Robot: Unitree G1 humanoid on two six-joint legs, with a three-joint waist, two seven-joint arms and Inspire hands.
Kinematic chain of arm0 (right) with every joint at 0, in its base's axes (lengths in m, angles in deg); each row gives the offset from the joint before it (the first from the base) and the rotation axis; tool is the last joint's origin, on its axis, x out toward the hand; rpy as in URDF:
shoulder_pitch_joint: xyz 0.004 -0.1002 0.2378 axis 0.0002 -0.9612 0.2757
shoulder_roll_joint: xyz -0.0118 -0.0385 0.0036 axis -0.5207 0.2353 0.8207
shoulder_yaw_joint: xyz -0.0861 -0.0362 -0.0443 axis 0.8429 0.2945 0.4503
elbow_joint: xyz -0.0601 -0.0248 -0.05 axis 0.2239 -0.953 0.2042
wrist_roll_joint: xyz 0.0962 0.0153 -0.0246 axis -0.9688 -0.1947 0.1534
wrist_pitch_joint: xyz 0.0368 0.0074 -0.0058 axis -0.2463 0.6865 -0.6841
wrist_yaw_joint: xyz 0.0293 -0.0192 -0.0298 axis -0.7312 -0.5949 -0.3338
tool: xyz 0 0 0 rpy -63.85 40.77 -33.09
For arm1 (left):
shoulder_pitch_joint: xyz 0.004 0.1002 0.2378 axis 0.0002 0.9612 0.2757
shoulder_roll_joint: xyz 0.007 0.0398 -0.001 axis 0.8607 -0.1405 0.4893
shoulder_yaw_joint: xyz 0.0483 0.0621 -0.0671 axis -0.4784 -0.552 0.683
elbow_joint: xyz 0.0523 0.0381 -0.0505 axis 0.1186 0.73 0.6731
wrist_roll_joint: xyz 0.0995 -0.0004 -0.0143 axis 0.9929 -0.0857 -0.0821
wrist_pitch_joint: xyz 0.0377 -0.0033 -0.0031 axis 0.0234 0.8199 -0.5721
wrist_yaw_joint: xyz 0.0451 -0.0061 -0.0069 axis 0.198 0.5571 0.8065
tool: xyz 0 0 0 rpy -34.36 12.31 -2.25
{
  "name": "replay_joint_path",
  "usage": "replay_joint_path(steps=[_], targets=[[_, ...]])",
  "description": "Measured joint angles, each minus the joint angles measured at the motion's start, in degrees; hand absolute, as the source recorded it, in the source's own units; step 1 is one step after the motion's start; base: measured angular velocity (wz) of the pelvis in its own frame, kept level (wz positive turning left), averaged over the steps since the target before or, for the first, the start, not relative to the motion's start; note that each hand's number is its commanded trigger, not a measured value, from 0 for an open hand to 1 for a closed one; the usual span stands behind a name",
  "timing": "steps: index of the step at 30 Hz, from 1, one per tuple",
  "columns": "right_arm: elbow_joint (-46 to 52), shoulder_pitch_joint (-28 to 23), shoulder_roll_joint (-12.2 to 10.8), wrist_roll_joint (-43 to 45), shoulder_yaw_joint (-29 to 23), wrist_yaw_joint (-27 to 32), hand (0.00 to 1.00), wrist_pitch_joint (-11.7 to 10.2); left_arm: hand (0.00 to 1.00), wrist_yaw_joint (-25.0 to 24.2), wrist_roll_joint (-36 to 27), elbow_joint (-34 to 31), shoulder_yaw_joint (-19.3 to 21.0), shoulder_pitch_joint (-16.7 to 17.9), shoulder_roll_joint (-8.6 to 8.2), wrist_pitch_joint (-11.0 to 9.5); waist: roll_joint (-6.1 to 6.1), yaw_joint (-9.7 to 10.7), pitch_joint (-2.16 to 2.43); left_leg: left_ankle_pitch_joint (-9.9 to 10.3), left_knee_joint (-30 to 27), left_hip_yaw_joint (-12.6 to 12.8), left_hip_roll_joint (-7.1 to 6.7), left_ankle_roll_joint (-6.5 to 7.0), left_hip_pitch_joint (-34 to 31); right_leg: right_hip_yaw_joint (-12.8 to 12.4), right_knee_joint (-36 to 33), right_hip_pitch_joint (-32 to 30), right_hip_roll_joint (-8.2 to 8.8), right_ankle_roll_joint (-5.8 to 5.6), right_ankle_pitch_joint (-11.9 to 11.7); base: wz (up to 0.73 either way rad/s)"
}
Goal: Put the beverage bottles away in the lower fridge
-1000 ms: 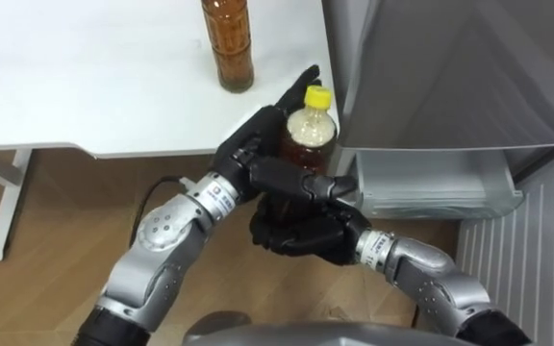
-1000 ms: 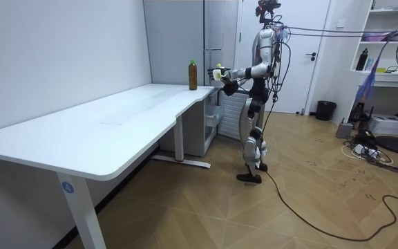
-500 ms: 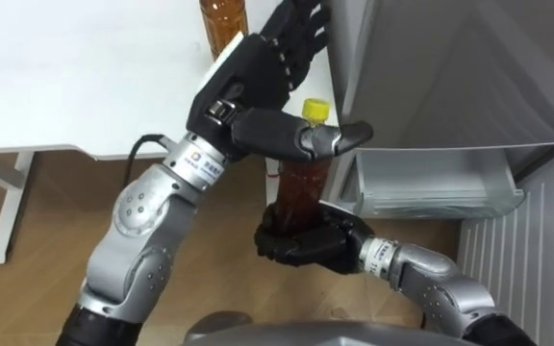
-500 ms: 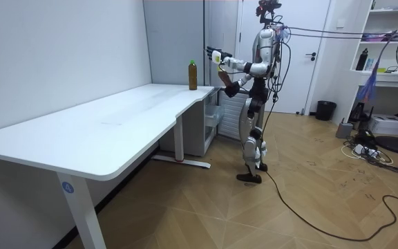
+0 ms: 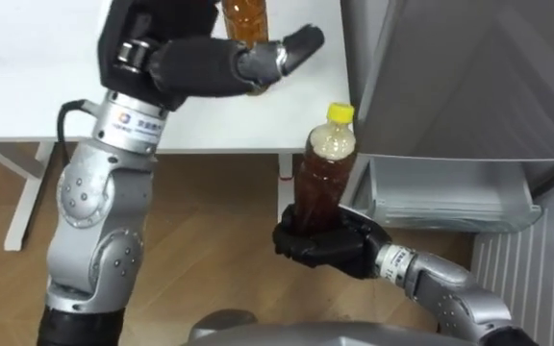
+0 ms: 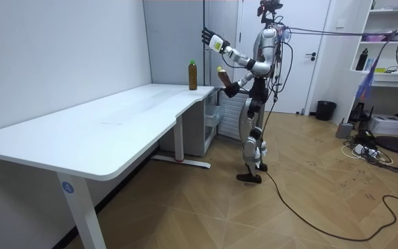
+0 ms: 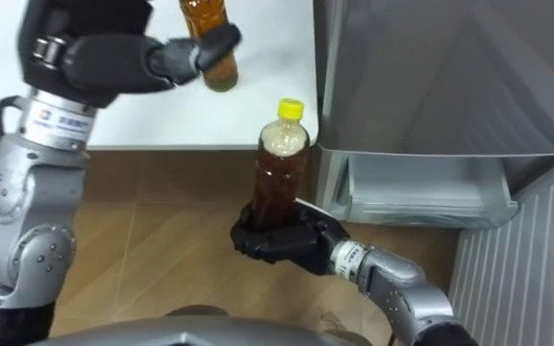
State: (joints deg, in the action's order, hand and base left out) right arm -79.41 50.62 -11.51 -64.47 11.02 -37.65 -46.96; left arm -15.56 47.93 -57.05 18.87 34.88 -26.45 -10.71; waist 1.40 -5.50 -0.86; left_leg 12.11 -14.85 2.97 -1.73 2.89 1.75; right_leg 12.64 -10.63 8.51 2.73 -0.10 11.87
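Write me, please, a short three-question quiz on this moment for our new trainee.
1. True or false: the left hand grips the yellow-capped bottle.
2. Where does the second bottle stand? A: on the white table. B: on a chair. C: in a sink.
3. Fill in: the right hand holds the yellow-capped bottle upright near its ____.

Key: 1 false, since it is raised and open; 2 A; 3 base.

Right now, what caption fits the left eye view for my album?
Right hand holds a yellow-capped drink bottle upright beside the fridge, left hand open above the white table.
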Motion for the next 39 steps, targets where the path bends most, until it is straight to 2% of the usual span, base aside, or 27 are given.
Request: replay_joint_path(steps=[1, 3, 5, 10, 12, 15, 17, 19, 20, 23, 25, 28, 29, 30, 32, 34, 35, 36, 39], targets=[[0.3, -0.7, -0.2, 0.3, -0.7, 0.0, 1.0, 0.0, 0.0, 0.6, 0.0, 0.0, 1.0, 0.0, 0.02, -0.5, 0.06, -0.1, 0.01, 0.0, 0.3, 0.0, 0.0, 0.0, 0.3, 0.0, 0.0, 0.3, -0.01, 0.0, 0.0, -0.06], [1.5, -2.3, -0.2, 1.7, -2.2, -0.1, 1.0, -0.1, 0.0, 4.1, 0.9, 0.0, 4.0, 0.0, 0.08, -2.8, 0.25, -1.2, 0.02, -0.1, 1.1, 0.1, -0.02, -0.06, 1.6, 0.0, 0.1, 1.1, -0.23, 0.0, 0.0, -0.08], [1.4, -2.4, 0.4, 1.9, -2.7, -0.1, 1.0, -0.1, 0.0, 6.3, 3.4, 0.1, 5.9, 0.1, 0.09, -3.7, 0.16, -1.5, -0.17, -0.1, 1.2, 0.1, 0.0, -0.07, 2.0, 0.1, 0.1, 1.5, -0.24, 0.0, 0.0, 0.0], [1.5, -4.6, -0.1, 2.4, -6.2, -0.1, 1.0, -0.6, 0.0, 13.0, 7.3, 0.1, 12.9, 1.0, 0.53, -4.5, 0.65, -3.9, -0.17, -0.1, 1.3, 0.1, 0.0, -0.14, 2.0, 0.3, 0.3, 1.5, -0.3, 0.0, 0.0, 0.0], [1.5, -5.3, -0.1, 2.9, -7.3, -0.1, 1.0, -0.6, 0.0, 16.4, 8.5, 1.5, 16.2, 1.3, 0.53, -6.1, 0.81, -5.0, -0.1, -0.2, 1.2, 0.0, -0.03, -0.16, 2.3, 0.4, 0.4, 1.6, -0.28, 0.0, 0.0, 0.0], [2.3, -6.2, -0.1, 3.2, -7.3, 0.2, 1.0, -0.6, 0.0, 21.7, 10.2, 4.0, 18.3, 2.7, 0.52, -6.8, 1.06, -6.0, -0.08, -0.2, 1.4, 0.0, -0.11, -0.17, 3.0, 0.9, 1.0, 2.3, -0.26, 0.0, 0.0, 0.02], [3.0, -6.6, -0.1, 3.2, -7.2, 0.5, 1.0, -0.6, 0.0, 25.1, 10.8, 5.3, 18.7, 3.4, 0.52, -6.8, 1.18, -6.2, -0.08, -0.2, 1.4, -0.3, -0.08, -0.19, 3.0, 1.9, 1.0, 2.5, -0.24, 0.0, 0.0, 0.08], [3.5, -6.6, -0.1, 3.4, -7.2, 0.5, 1.0, -0.6, 0.0, 27.4, 11.8, 7.3, 18.9, 4.4, 0.55, -6.8, 1.43, -6.6, 0.04, -0.2, 1.7, -0.2, -0.1, -0.19, 3.0, 1.8, 1.1, 2.4, -0.25, 0.0, 0.0, -0.02], [3.8, -6.8, -0.1, 3.8, -7.2, 0.6, 1.0, -0.6, 0.0, 28.6, 11.8, 9.2, 19.0, 5.8, 0.56, -6.8, 1.73, -6.9, 0.28, -0.2, 2.1, -0.2, -0.12, -0.19, 3.1, 1.8, 1.1, 2.4, -0.24, 0.0, 0.0, -0.04], [4.2, -7.2, -0.1, 3.6, -6.9, 1.7, 1.0, -0.4, 0.0, 30.8, 10.7, 17.2, 18.8, 7.6, 0.57, -6.9, 1.86, -7.2, 0.39, -0.3, 2.4, -0.2, -0.1, -0.29, 3.6, 1.8, 1.0, 2.5, -0.28, -0.02, 0.0, -0.03], [4.2, -7.1, -0.2, 3.5, -6.9, 2.7, 1.0, 0.0, 0.0, 31.6, 6.3, 24.2, 18.0, 9.1, 0.53, -6.5, 1.53, -7.6, 0.47, -0.3, 2.5, -0.2, -0.11, -0.35, 3.5, 1.7, 1.1, 2.4, -0.28, -0.01, 0.0, -0.02], [4.2, -7.1, -0.2, 3.1, -6.3, 4.2, 1.0, 0.1, 0.0, 32.2, -0.5, 31.3, 16.8, 10.8, 0.56, -6.2, 0.68, -7.8, 0.6, -0.3, 2.6, -0.2, -0.11, -0.37, 3.8, 1.6, 1.1, 2.5, -0.3, -0.01, 0.0, -0.01], [4.2, -6.9, 0.0, 2.5, -5.8, 5.1, 1.0, 0.2, 0.0, 32.4, -7.3, 35.6, 16.3, 10.9, 0.76, -6.0, 0.3, -8.1, 0.62, -0.3, 2.6, -0.1, -0.08, -0.37, 3.8, 1.7, 1.1, 2.4, -0.3, -0.01, 0.0, -0.08], [4.2, -6.9, 0.1, 1.7, -5.5, 6.1, 1.0, 0.2, 0.0, 32.9, -13.7, 39.6, 15.6, 11.0, 0.77, -5.6, -0.01, -8.7, 0.56, -0.3, 2.9, 0.2, -0.03, -0.37, 3.9, 1.6, 1.1, 2.3, -0.31, -0.01, 0.0, -0.1], [4.1, -6.8, 0.0, 0.3, -4.8, 7.5, 1.0, 0.4, 0.0, 33.6, -20.4, 44.5, 13.9, 11.4, 0.76, -5.0, -0.44, -9.2, 0.38, -0.3, 3.1, 0.1, -0.04, -0.37, 3.9, 1.7, 1.1, 2.3, -0.27, -0.01, 0.0, -0.03], [4.1, -6.0, -0.3, 0.1, -4.4, 8.3, 1.0, 1.6, 0.0, 33.5, -23.3, 48.7, 11.5, 12.8, 0.73, -4.9, -1.29, -9.1, 0.3, -0.3, 3.1, 0.0, -0.02, -0.37, 3.9, 1.7, 1.0, 2.3, -0.24, -0.02, 0.0, 0.0], [4.1, -5.4, -0.4, -0.2, -4.0, 8.9, 1.0, 2.2, 0.0, 33.2, -25.0, 52.8, 9.2, 13.0, 0.73, -4.7, -1.56, -9.0, 0.19, -0.3, 3.2, 0.0, -0.03, -0.36, 3.9, 1.7, 1.0, 2.3, -0.29, -0.02, 0.0, 0.0], [4.1, -4.7, -0.3, -1.2, -2.8, 9.7, 1.0, 2.6, 0.0, 33.0, -27.6, 56.9, 6.7, 13.0, 0.73, -3.8, -1.6, -9.1, 0.18, -0.3, 3.2, 0.0, -0.06, -0.35, 3.8, 1.7, 1.0, 2.3, -0.27, -0.02, 0.0, 0.0], [4.1, -2.7, -0.2, -1.7, -0.2, 10.8, 1.0, 4.0, 0.0, 31.5, -36.0, 64.0, 2.9, 13.4, 0.69, -0.8, -1.78, -9.0, 0.21, -0.3, 3.2, 0.0, -0.03, -0.33, 3.6, 1.6, 1.0, 2.1, -0.24, -0.02, 0.0, 0.0]])
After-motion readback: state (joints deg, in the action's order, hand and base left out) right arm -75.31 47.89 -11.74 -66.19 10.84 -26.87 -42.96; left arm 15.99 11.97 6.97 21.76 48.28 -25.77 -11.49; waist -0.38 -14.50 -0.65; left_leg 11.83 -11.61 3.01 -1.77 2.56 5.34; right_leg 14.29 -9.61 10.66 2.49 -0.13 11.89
